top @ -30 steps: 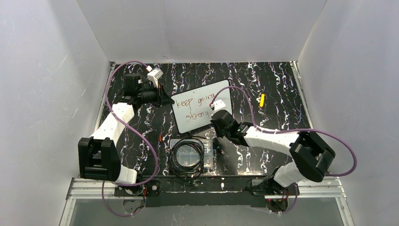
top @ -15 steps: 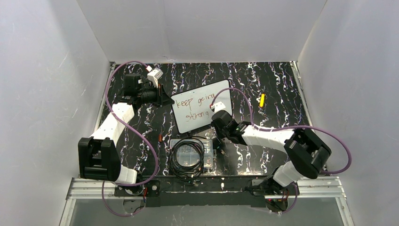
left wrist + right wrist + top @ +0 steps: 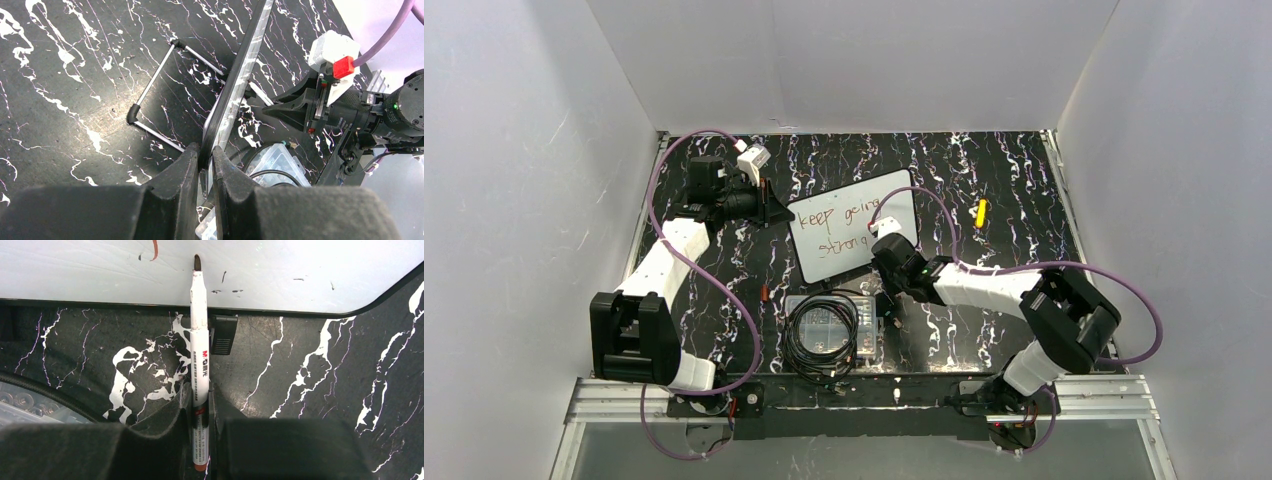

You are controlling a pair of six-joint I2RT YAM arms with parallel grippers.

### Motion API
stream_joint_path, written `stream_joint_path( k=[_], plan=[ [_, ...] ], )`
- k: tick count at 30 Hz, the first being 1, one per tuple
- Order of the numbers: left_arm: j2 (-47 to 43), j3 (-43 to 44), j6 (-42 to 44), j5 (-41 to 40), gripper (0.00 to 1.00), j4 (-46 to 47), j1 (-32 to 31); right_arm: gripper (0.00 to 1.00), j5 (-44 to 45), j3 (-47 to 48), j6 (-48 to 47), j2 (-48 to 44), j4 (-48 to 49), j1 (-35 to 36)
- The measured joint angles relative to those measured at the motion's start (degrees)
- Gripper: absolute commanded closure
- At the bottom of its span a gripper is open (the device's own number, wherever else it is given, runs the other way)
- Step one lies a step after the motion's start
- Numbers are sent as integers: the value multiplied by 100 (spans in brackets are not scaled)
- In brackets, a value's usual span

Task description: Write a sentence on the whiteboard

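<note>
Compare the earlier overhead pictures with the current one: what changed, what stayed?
The right arm's elbow swung left, inward. Unchanged: the right gripper holds the marker at the whiteboard, the left gripper pinches the board's edge, and the writing reads the same.

Tabletop (image 3: pixel 65 90) first — black with white marble veining, smooth, with a soft sheen where the light catches it. The whiteboard (image 3: pixel 300 265), along the top of the right wrist view, is glossy white with a dark plastic rim. The marker (image 3: pixel 199 355) has a smooth, shiny white plastic barrel. The left gripper (image 3: pixel 205 150) and right gripper (image 3: pixel 197 395) are coarse, matt black plastic. Upper centre of the left wrist view, a thin wire stand (image 3: pixel 153 78) gleams like bare metal — black sleeves at its corners. The box (image 3: pixel 275 154) is clear plastic, the cable (image 3: pixel 796 335) matt black.
</note>
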Motion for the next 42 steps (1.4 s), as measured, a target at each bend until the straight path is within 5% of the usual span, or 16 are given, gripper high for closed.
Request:
stream_joint_path(
  k=[42],
  plan=[
    [0,0,-17,0,100,0,0,99,-527,240,-146,20,-181,-13]
  ],
)
